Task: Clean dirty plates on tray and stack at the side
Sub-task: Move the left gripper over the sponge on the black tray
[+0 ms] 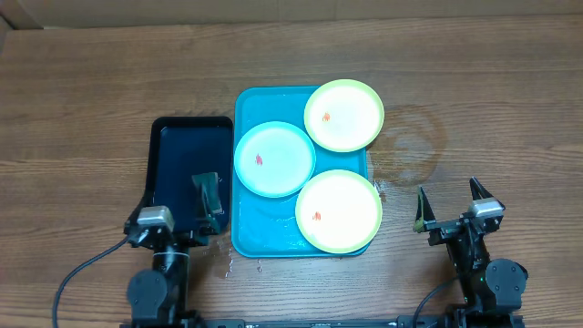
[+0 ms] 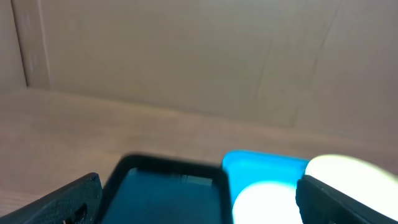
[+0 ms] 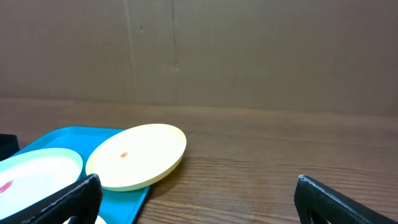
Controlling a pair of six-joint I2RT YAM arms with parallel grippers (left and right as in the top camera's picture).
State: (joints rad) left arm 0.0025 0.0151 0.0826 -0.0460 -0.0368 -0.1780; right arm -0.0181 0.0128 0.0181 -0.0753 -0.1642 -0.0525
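Two hands are seen at the near edge of the counter [image 1: 91,109], and nothing is held by either. The left hand [image 2: 198,202] is spread wide above the near end of the black tray [image 1: 178,155]. The right hand [image 1: 448,196] is spread just as wide over bare wood, to the right of the turquoise tray [image 1: 246,232].

No plate appears to have been lifted yet, so the first reach is judged to be the step in hand. The near yellow-green plate [image 1: 338,210] overhangs the tray's near right corner, so its free rim could be pinched from the right side. A shallow, sideways approach is advised, since wet plastic may slip. A green sponge can be seen in the black tray.

Further back, the light blue plate [image 1: 274,158] lies against the tray's left edge, touching or nearly touching its neighbours. Farthest, the second yellow-green plate [image 1: 343,115] juts over the far right corner. Pale centres and one small red-orange smear are shown on all three plates.
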